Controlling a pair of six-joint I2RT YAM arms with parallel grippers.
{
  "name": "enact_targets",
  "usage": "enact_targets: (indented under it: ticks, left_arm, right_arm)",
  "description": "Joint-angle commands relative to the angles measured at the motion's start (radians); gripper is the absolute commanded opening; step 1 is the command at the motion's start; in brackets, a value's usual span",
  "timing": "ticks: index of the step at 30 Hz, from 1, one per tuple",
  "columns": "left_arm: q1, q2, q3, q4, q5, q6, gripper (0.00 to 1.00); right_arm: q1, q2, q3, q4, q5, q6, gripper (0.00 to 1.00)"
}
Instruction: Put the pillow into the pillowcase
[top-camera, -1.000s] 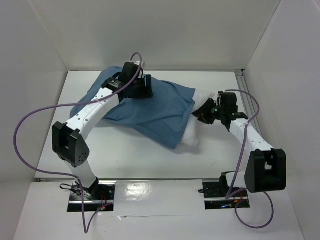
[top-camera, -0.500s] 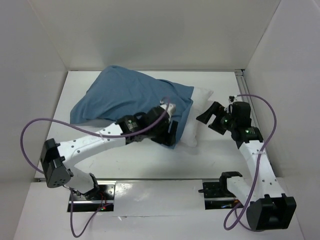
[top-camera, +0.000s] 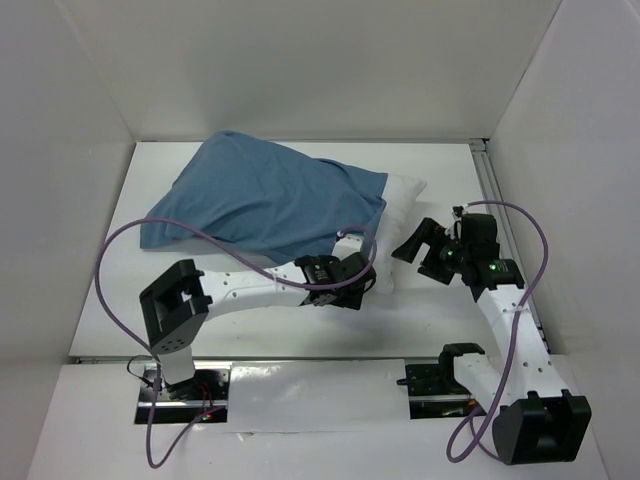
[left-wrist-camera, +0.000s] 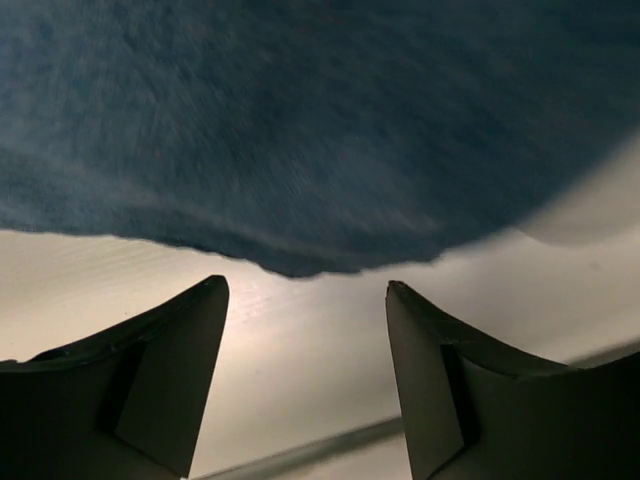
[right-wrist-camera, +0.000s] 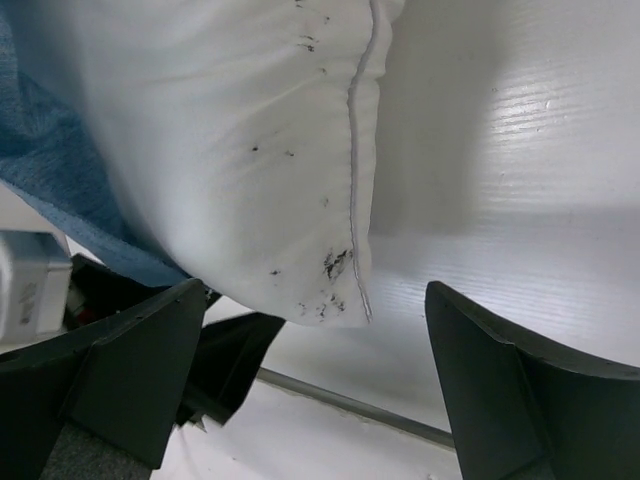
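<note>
Since a second ago my left arm has swung off the far side of the medium-blue, wrinkled cloth pillowcase (top-camera: 270, 200) and now lies low along its near edge, and my right gripper (top-camera: 412, 243) has let go and spread wide.

From the overhead camera, the pillowcase covers most of the large, plump white fabric pillow (top-camera: 402, 190), which lies across the far half of the white table (top-camera: 260, 320). Only the pillow's right end sticks out of the sack's mouth, a white strip running from the far corner down to the near one.

My left gripper (top-camera: 362, 285) sits at the near right corner of the pillowcase. On its wrist camera the two dark fingers (left-wrist-camera: 160, 370) stand well apart with bare table between them, and the blue cloth (left-wrist-camera: 300, 130) hangs just beyond the tips. It holds nothing.

My right gripper is just beside the exposed end of the pillow. Its wrist view shows the jaws fully spread and empty, the seamed, scuffed white corner (right-wrist-camera: 230, 150) ahead of them, with a sliver of blue cloth (right-wrist-camera: 50, 170) at the left edge.
</note>
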Motion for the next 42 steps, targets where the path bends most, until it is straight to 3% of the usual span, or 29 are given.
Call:
enact_targets:
  ticks: [1, 7, 9, 10, 11, 12, 13, 19, 22, 26, 27, 31, 32, 35, 36, 38, 42]
  left_arm:
    - [-0.002, 0.05, 0.036, 0.001, -0.13, -0.057, 0.76]
    - [-0.002, 0.122, 0.105, -0.087, -0.233, -0.116, 0.62]
    - [0.007, 0.113, 0.116, -0.098, -0.244, -0.127, 0.45]
    - [0.007, 0.113, 0.116, -0.098, -0.244, -0.139, 0.25]
    - [0.007, 0.1, 0.116, -0.098, -0.244, -0.139, 0.25]
    - [0.007, 0.1, 0.116, -0.098, -0.244, -0.139, 0.03]
    - [0.018, 0.088, 0.116, -0.107, -0.244, -0.139, 0.0]
    - [0.018, 0.015, 0.125, -0.118, -0.197, -0.103, 0.0]
    - [0.006, -0.035, 0.134, -0.107, -0.158, -0.071, 0.0]
    - [-0.016, -0.076, 0.175, -0.096, -0.119, -0.009, 0.0]
    - [-0.016, -0.076, 0.189, -0.096, -0.108, 0.003, 0.0]
    - [-0.016, -0.085, 0.334, -0.079, -0.014, 0.133, 0.0]
    - [-0.016, -0.055, 0.479, -0.069, 0.06, 0.222, 0.0]
    - [-0.016, 0.049, 0.841, -0.133, 0.24, 0.32, 0.0]
    - [-0.016, 0.095, 1.116, -0.177, 0.291, 0.362, 0.0]
    - [-0.004, 0.191, 1.334, -0.179, 0.434, 0.362, 0.0]
    - [0.108, 0.044, 1.081, 0.071, 0.639, 0.231, 0.0]
  right_arm:
    - [-0.007, 0.009, 0.0, -0.015, -0.011, -0.026, 0.97]
    - [-0.007, 0.02, 0.0, -0.005, -0.072, -0.046, 0.98]
    - [-0.007, 0.031, 0.0, -0.028, -0.072, -0.06, 0.98]
    - [-0.007, 0.031, 0.0, -0.029, -0.086, -0.072, 0.98]
    - [-0.007, 0.031, 0.0, -0.029, -0.086, -0.072, 0.98]
    - [-0.007, 0.031, 0.0, -0.029, -0.1, -0.083, 0.98]
    - [-0.007, 0.041, 0.0, -0.029, -0.109, -0.093, 0.98]
    - [-0.007, 0.052, -0.061, 0.036, -0.187, -0.08, 0.9]
    - [0.007, 0.093, -0.094, 0.144, -0.196, -0.035, 0.88]
    - [0.076, 0.223, -0.103, 0.354, -0.213, 0.044, 0.76]
    - [0.099, 0.259, -0.088, 0.455, -0.227, 0.063, 0.71]
    - [0.15, 0.408, 0.087, 0.609, -0.342, 0.164, 0.16]
    - [0.15, 0.423, 0.195, 0.629, -0.369, 0.21, 0.0]
    - [0.15, 0.423, 0.363, 0.593, -0.364, 0.224, 0.0]
    - [0.167, 0.423, 0.438, 0.562, -0.313, 0.224, 0.0]
    - [0.208, 0.423, 0.425, 0.545, -0.232, 0.224, 0.0]
    - [0.292, 0.469, 0.195, 0.721, -0.177, 0.333, 0.0]
